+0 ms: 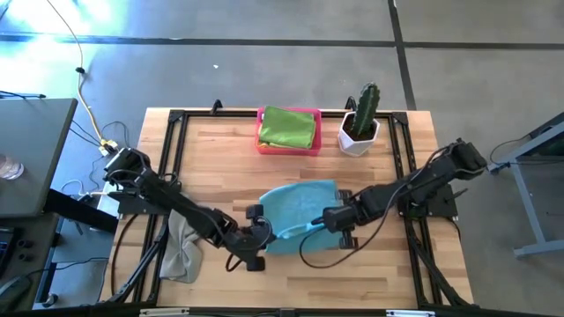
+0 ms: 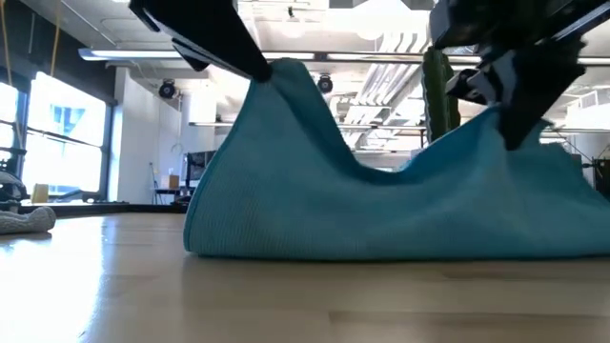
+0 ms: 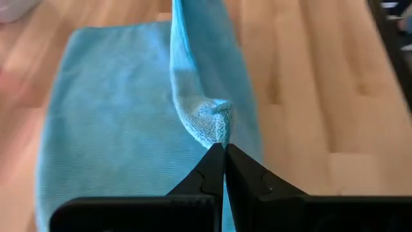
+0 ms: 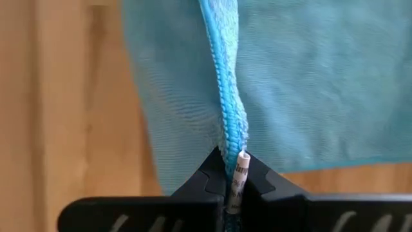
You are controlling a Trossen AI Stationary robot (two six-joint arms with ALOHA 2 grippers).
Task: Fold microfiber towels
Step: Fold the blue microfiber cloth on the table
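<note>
I have the light blue towel (image 1: 300, 207) pinched by its two near corners so the front edge lifts off the table (image 1: 388, 264) while the rest lies flat at mid-table, ready, I judge, to be carried over in a fold. My left gripper (image 3: 224, 153) is clenched on one corner, my right gripper (image 4: 233, 161) on the other, label caught with it. Both arms reach low and inward from the table's sides. A green towel (image 1: 288, 128) lies in the pink tray (image 1: 261, 141); a grey one (image 1: 183, 251) lies crumpled on the table at the left.

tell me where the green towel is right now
In the high view the green towel lies in the pink tray at the table's far edge, just left of the potted cactus, beyond the blue towel.
</note>
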